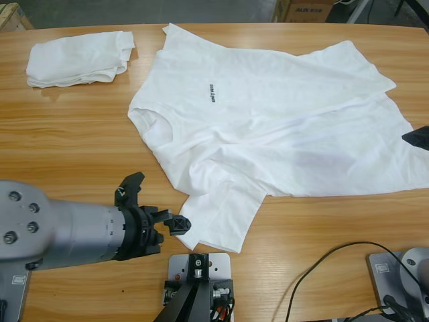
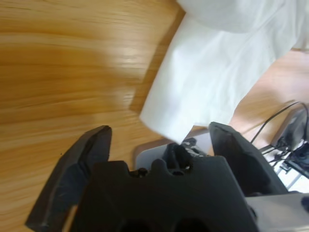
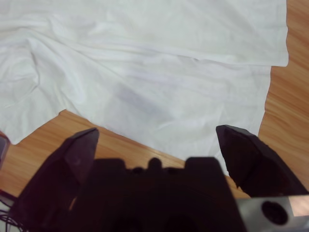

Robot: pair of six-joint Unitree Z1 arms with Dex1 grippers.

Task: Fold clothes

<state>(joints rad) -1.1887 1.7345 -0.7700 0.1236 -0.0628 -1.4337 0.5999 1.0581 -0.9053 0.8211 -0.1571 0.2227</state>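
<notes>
T-shirt (image 1: 281,127) is lying spread on the counter (image 1: 67,141), its near sleeve (image 2: 203,87) sitting just ahead of the left gripper (image 1: 151,204), jaws gaping empty, while the right gripper (image 3: 159,140), also gaping, is hovering beside the hem.

You've only 2 bits of text in the high view. First: a short line of small black lettering on the chest of the plain white, thin short-sleeved T-shirt (image 1: 281,127) spread on the wooden counter (image 1: 67,134). It runs sideways as you see it, approx. midway between the neck opening and the middle of the shirt; too small to read the letters. Second: dark print on the brown cardboard box (image 1: 305,10) at the top edge, behind the counter; also not legible. Wrist views: no text, labels or nos. anywhere.
</notes>
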